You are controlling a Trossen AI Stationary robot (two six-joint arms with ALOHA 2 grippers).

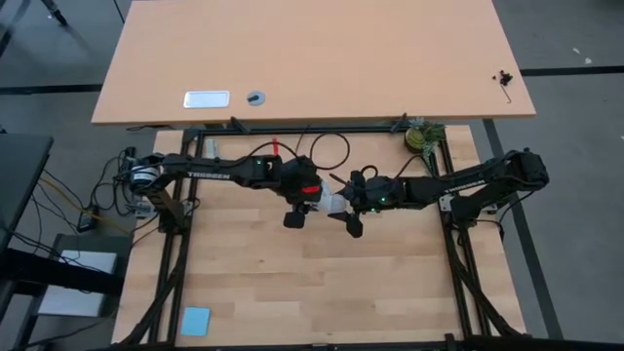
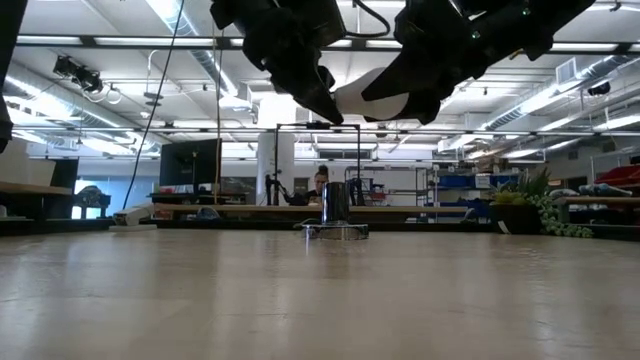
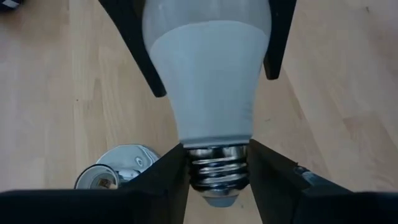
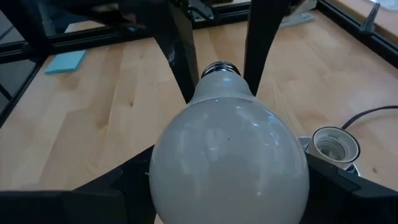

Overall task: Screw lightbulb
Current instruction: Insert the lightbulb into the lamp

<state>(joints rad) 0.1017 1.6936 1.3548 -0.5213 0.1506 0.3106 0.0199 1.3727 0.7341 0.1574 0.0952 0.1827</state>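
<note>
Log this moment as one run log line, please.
phase: bulb handover, midair | left tool: on lightbulb screw base | right tool: around glass | socket: empty, on table

You're looking at a white pear-shaped lightbulb (image 3: 208,93) w/ grey ribbed metal screw base, black gripper fingers (image 3: 158,186), a shiny silver round socket disc (image 3: 118,168), pale wood-grain tabletop (image 1: 322,283), light-blue square pad (image 1: 196,321).

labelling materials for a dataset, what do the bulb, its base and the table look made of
Lightbulb: matte white, frosted glass or plastic; the soft, dull sheen leaves it open. Its screw base: shiny grey metal, threaded, with bright reflections. Table: pale wood in a satin finish, with visible grain and plank seams.
</note>
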